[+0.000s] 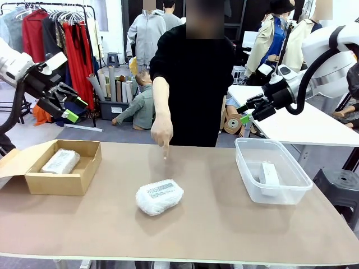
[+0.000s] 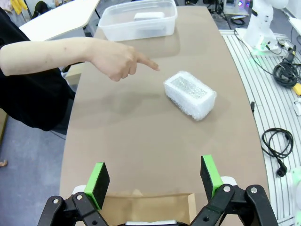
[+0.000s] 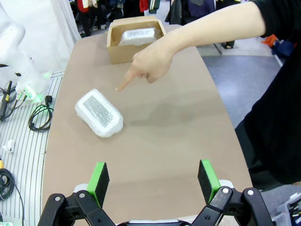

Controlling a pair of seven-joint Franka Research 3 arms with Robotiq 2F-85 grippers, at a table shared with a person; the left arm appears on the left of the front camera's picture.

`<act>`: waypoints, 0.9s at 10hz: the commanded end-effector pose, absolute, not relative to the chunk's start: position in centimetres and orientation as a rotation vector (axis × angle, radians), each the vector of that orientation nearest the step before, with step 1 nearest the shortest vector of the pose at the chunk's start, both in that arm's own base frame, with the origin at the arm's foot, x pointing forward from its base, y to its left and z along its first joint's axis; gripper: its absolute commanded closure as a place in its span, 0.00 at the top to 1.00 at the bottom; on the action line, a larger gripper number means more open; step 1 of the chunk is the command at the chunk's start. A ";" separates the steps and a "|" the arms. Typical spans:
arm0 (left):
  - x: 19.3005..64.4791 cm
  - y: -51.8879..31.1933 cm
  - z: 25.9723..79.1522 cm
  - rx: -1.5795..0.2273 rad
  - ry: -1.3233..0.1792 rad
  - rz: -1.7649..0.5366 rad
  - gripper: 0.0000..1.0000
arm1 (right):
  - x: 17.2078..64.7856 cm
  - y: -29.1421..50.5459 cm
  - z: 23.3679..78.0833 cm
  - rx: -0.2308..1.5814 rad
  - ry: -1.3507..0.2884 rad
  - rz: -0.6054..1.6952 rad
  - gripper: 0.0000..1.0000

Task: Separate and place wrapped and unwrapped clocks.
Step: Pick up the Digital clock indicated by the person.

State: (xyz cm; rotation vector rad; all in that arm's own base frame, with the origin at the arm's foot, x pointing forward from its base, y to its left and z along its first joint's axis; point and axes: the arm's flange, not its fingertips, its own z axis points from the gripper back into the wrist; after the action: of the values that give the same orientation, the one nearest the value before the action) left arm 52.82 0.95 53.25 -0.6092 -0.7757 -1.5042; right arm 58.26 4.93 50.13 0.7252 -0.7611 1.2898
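1. Our left claw (image 1: 76, 109) hangs high over the left end of the bench (image 1: 213, 224). Its jaws are spread wide, with nothing between the green pads (image 2: 99, 176).
2. Our right claw (image 1: 244, 112) hangs high at the far right, jaws equally wide and empty.
3. Below the left claw, a tan cardboard box (image 1: 84, 175) sits at the bench's left end with its flap folded out to the left. One boxed wrapped clock (image 1: 60, 161) lies flat inside it.
4. Below and nearer than the right claw, a clear plastic tub (image 1: 252, 185) stands at the bench's right end. The bare clock (image 1: 269, 172) lies on its floor.
5. Between box and tub, well apart from both, the middle wrapped clock (image 1: 159, 196) rests on the bare bench toward the near edge, printed label facing up.
6. At the far side we see a person in black. The person's hand (image 1: 162, 133) reaches over the bench with its index finger pointing down, just beyond the middle wrapped clock and not touching it. We cannot tell whether the fingertip meets the bench.
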 end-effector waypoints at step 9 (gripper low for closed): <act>52.7 1.1 53.3 -0.621 -0.782 -1.502 1.00 | 58.3 5.0 50.3 0.716 -0.761 1.298 1.00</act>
State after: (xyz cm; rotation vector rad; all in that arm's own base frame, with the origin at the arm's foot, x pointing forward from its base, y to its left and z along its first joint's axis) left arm 52.82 0.95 53.25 -0.6092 -0.7758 -1.5041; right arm 58.26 4.93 50.13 0.7252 -0.7611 1.2898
